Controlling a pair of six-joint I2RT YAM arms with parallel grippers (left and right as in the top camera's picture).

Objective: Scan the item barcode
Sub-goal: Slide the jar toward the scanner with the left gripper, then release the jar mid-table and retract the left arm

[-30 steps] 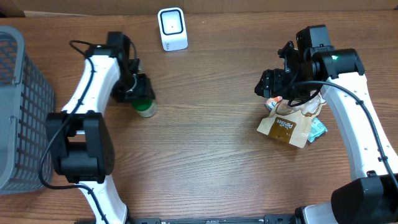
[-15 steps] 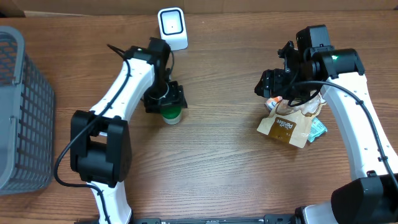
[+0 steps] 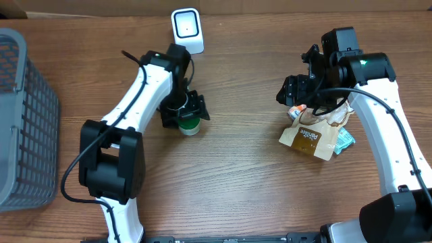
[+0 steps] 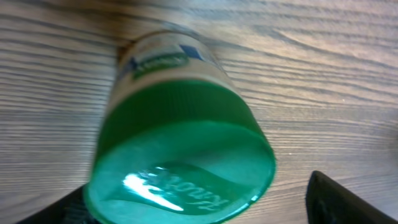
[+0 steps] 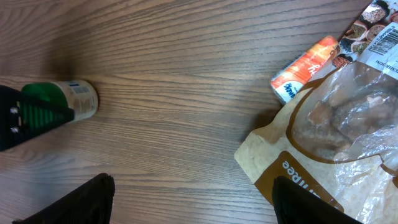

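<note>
A small jar with a green lid [image 3: 187, 124] stands on the wooden table, below and in front of the white scanner [image 3: 187, 30]. My left gripper [image 3: 183, 113] straddles it with its fingers apart. In the left wrist view the lid [image 4: 180, 155] fills the lower middle of the frame, and a gap shows between it and the right finger [image 4: 351, 202], so the gripper [image 4: 205, 214] is open. No barcode shows on the jar's label [image 4: 163, 57]. My right gripper [image 3: 300, 93] hangs open over a pile of packets, and the table shows between its fingers [image 5: 198, 205].
The pile at the right holds a brown pouch [image 3: 310, 139], an orange packet [image 5: 306, 64] and a teal pack [image 3: 345, 139]. A grey mesh basket [image 3: 20, 115] stands at the left edge. From the right wrist view the jar [image 5: 74, 99] shows far left.
My left arm has carried the jar rightward to a spot below the scanner, and its fingers have spread wider around it. The right arm has stayed put.
</note>
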